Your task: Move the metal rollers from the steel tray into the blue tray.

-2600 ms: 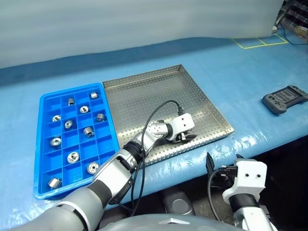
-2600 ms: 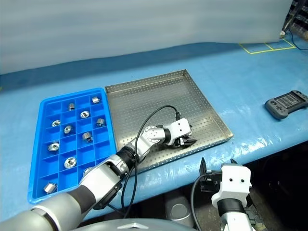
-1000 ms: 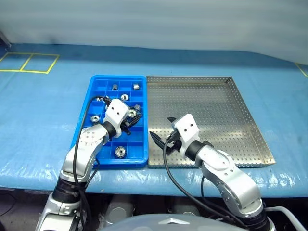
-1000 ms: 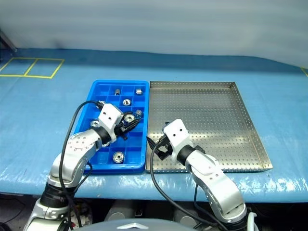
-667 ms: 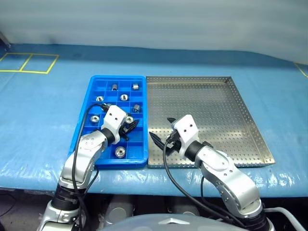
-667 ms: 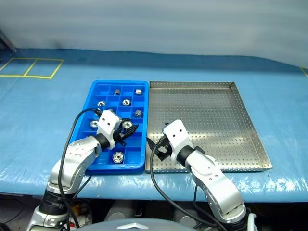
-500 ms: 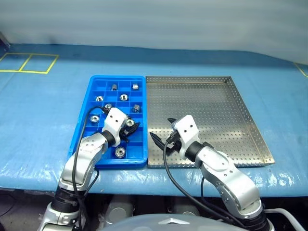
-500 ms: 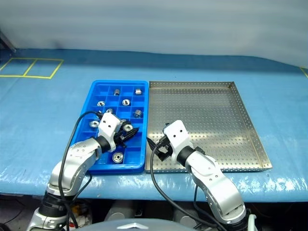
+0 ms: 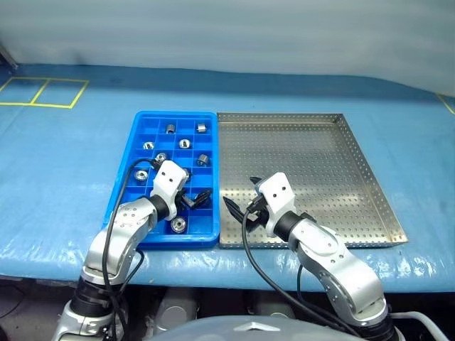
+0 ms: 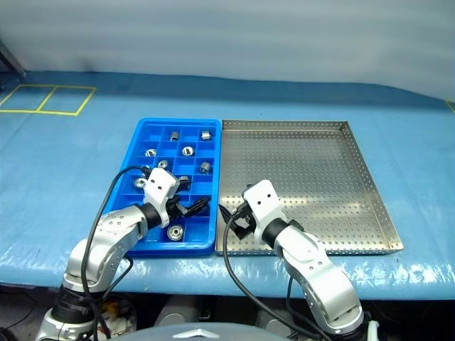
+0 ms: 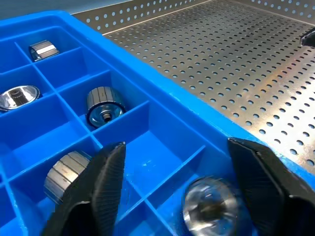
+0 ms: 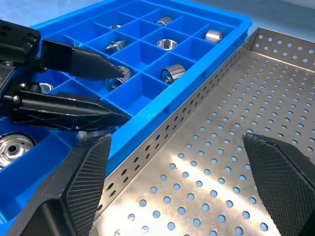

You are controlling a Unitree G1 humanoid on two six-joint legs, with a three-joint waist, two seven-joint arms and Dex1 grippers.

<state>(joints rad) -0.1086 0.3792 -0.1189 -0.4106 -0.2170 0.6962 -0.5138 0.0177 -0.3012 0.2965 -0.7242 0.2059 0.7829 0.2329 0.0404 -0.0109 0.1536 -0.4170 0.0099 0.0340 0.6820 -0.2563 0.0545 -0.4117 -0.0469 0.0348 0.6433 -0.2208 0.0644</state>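
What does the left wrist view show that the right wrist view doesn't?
Left wrist: a blurred roller low between the open left gripper's fingers, over a compartment. Right wrist: the open right gripper above the steel tray, and the left one from the side. Both: blue tray, rollers in compartments, perforated steel floor.

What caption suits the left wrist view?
Open left end effector over the blue tray, a metal roller between its fingers.
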